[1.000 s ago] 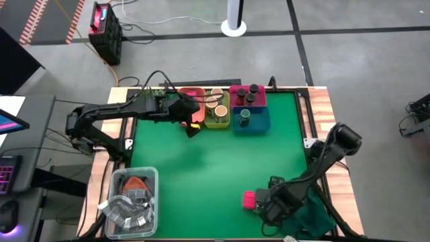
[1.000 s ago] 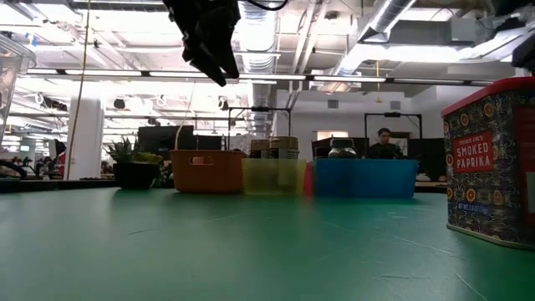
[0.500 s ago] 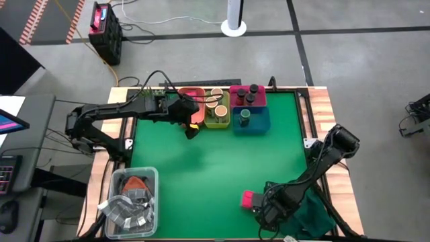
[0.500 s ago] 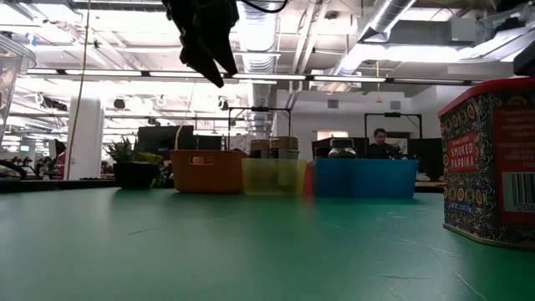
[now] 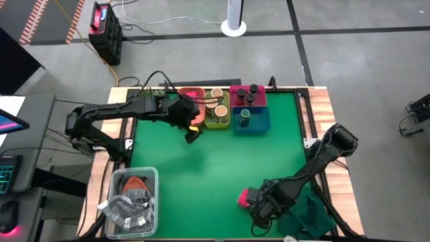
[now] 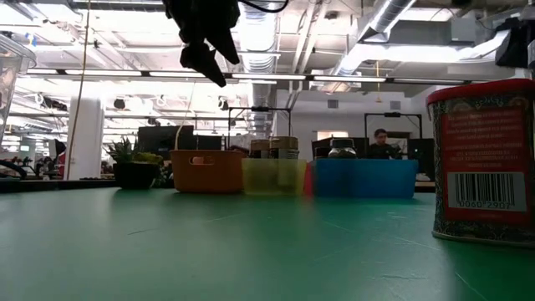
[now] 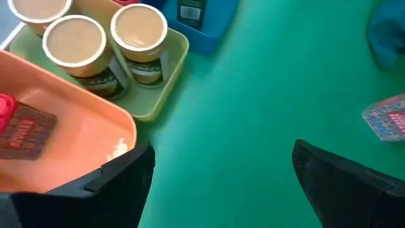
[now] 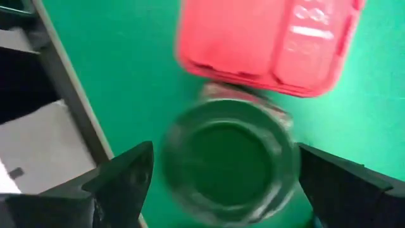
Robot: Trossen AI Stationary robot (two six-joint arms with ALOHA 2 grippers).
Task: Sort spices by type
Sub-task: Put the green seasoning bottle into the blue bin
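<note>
High view: right gripper, jaws wide, holds nothing, just beside pink box; left gripper wide too, far off by orange bin.

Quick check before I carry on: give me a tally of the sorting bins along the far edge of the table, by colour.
orange bin: 1
yellow-green bin: 1
pink bin: 1
blue bin: 1
Total: 4
</note>
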